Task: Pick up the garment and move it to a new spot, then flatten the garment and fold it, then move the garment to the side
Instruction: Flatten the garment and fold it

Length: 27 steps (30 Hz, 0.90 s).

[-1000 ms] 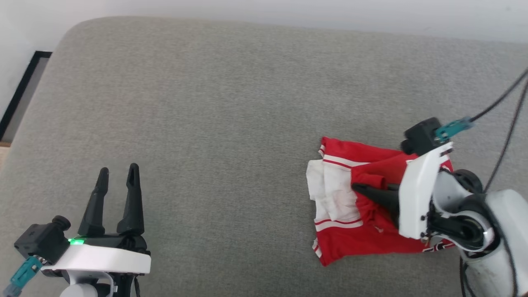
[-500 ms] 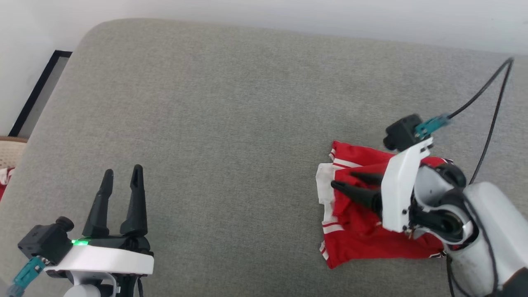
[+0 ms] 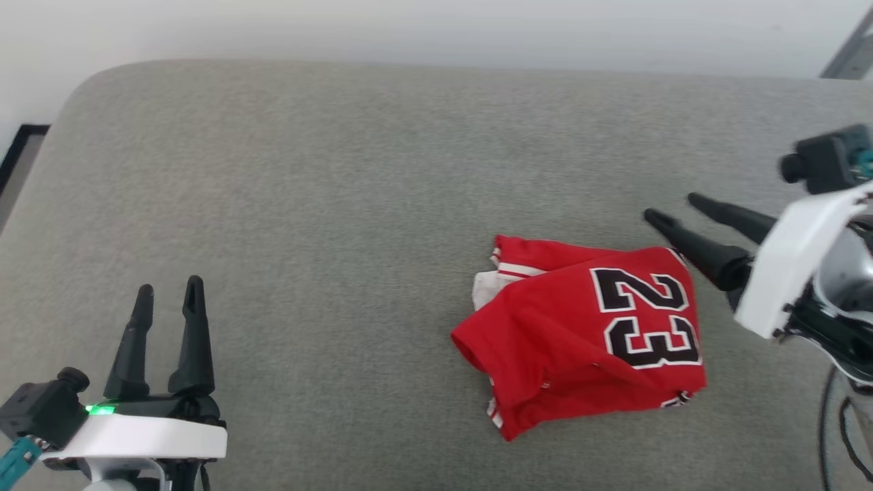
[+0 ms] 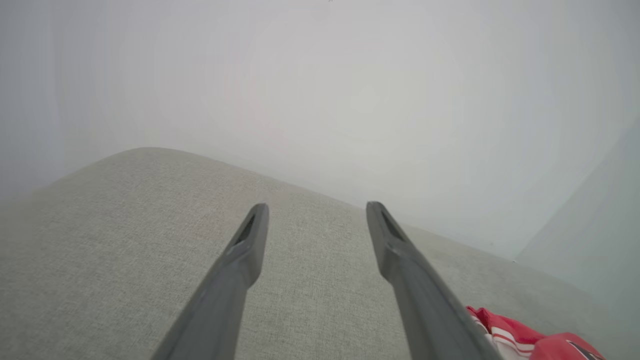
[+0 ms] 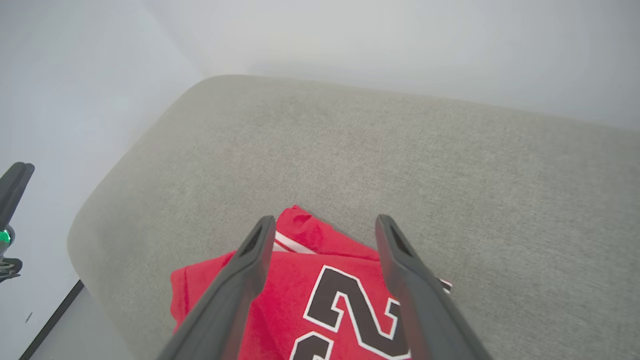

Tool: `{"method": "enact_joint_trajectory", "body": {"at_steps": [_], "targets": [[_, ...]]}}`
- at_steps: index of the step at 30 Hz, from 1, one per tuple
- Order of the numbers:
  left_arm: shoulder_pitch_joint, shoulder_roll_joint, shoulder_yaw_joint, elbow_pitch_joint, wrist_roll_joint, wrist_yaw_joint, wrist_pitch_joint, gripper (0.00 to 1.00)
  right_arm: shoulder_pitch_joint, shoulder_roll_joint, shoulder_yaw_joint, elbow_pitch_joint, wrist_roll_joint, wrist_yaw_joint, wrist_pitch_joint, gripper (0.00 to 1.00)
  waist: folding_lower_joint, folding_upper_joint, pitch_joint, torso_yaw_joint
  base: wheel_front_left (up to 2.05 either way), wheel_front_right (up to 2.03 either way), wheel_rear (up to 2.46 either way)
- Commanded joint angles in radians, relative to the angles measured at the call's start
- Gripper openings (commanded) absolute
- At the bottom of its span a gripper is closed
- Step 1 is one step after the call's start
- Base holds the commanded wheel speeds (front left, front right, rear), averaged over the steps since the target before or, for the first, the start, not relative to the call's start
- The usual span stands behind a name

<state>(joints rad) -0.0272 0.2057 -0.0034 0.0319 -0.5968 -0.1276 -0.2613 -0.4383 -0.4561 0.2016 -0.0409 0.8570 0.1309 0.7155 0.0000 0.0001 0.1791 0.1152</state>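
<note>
**Folded jersey lies loose on the cushion**

The garment [image 3: 586, 327], bundled with its number 23 uppermost, lies right of centre on the grey upholstered cushion [image 3: 341, 170]. The right gripper [image 3: 670, 207] hangs just beside its far right corner, fingers apart and empty. The left gripper [image 3: 170, 285] stands well apart, fingers likewise spread.
</note>
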Motion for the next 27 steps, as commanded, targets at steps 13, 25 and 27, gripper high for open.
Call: {"method": "enact_joint_trajectory", "body": {"at_steps": [13, 25, 27], "targets": [[0.039, 0.023, 0.055, -0.014, 0.045, -0.004, -0.004, 1.0, 0.16, -0.055, -0.046, 0.017, -0.142, 0.0, -0.389, 1.0, 0.0, -0.0001, -0.047, -0.122, 0.0, 0.0, 0.0], [0.122, 0.017, 0.108, 0.003, 0.083, -0.004, -0.004, 1.0, 0.275, -0.025, -0.028, 0.232, -0.263, 0.0, -0.846, 1.0, 0.0, -0.0001, -0.12, -0.169, 0.0, 0.0, 0.0], [0.141, 0.012, 0.116, 0.002, 0.087, -0.004, -0.004, 1.0, 0.293, -0.016, -0.026, 0.272, -0.265, 0.0, -0.891, 1.0, 0.0, -0.0001, -0.132, -0.171, 0.0, 0.0, 0.0]]}}
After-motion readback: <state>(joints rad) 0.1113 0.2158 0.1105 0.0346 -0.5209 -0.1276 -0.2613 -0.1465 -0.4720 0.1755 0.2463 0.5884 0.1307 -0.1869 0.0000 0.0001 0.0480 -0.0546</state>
